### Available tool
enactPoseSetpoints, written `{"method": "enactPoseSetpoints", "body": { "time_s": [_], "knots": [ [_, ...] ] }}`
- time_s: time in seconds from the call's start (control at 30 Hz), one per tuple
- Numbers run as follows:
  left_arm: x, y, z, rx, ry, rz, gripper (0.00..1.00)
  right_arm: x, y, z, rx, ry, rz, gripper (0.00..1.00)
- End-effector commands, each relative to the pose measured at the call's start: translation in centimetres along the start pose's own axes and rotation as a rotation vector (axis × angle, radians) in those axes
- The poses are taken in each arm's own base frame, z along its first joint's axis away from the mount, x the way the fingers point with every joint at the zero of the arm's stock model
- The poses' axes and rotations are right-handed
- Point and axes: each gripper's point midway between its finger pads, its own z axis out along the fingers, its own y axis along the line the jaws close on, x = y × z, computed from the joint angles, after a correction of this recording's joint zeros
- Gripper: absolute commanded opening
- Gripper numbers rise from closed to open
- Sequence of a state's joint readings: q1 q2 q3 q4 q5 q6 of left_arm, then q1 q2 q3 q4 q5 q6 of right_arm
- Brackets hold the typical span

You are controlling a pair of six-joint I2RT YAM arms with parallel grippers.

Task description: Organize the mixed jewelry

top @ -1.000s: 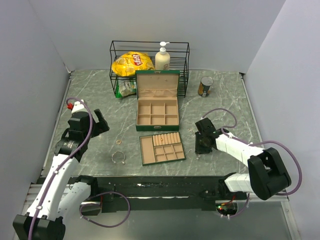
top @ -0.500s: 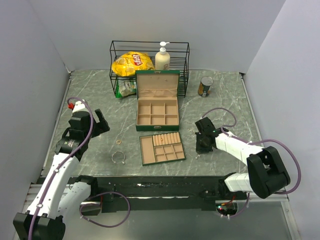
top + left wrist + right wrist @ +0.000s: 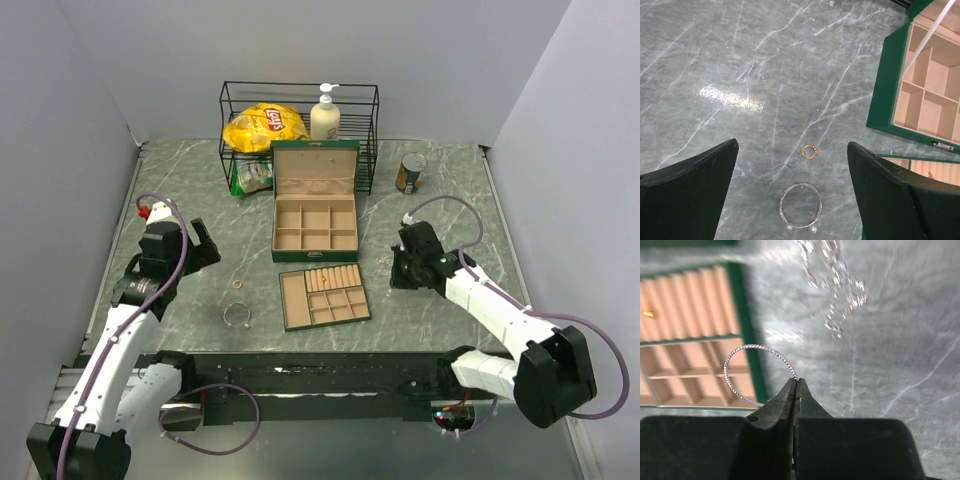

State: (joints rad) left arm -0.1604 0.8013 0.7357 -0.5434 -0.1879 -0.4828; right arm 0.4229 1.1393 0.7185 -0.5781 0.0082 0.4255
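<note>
The left arm [image 3: 118, 335] and right arm [image 3: 488, 300] are white with black joints. Lilac cables [image 3: 184, 255] trail along them. The fingers [image 3: 685, 195] seem black.

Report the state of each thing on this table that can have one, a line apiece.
Green box, lid open, standing upright.
Tray, out of the box, flat on the table.
Left gripper, open, holding nothing.
Right gripper, shut on thin silver bangle.
Gold ring, loose on the table.
Beaded bangle, flat on the table, untouched.

Ring [image 3: 238, 284] behind bangle [image 3: 236, 315] (tray [image 3: 294, 302] rightward)
</note>
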Motion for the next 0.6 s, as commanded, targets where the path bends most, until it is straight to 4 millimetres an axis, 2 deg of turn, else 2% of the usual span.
{"method": "enactPoseSetpoints", "body": {
  "time_s": [0.0,0.3,0.33,0.5,0.53,0.57],
  "knots": [
    [-1.9,-1.2,-0.6,0.051,-0.049,0.004,0.96,-3.7,1.7,-2.0,-0.040,-0.090,-0.029,0.01],
    [-2.0,-1.1,-0.7,0.044,-0.051,0.000,0.96,-10.2,5.0,-2.6,-0.079,-0.158,-0.063,0.01],
    [-2.0,-1.1,-0.7,0.044,-0.051,0.001,0.96,-11.4,5.5,-3.0,-0.088,-0.181,-0.065,0.01],
    [-1.9,-1.0,-0.6,0.040,-0.046,0.001,0.96,-13.9,6.7,-2.0,-0.085,-0.208,-0.087,0.01],
    [-1.8,-1.0,-0.6,0.037,-0.044,0.001,0.96,-14.9,7.3,-2.3,-0.094,-0.231,-0.099,0.00],
    [-1.9,-1.0,-0.6,0.038,-0.046,0.001,0.96,-15.1,7.4,-1.7,-0.085,-0.217,-0.106,0.01]
  ]
}}
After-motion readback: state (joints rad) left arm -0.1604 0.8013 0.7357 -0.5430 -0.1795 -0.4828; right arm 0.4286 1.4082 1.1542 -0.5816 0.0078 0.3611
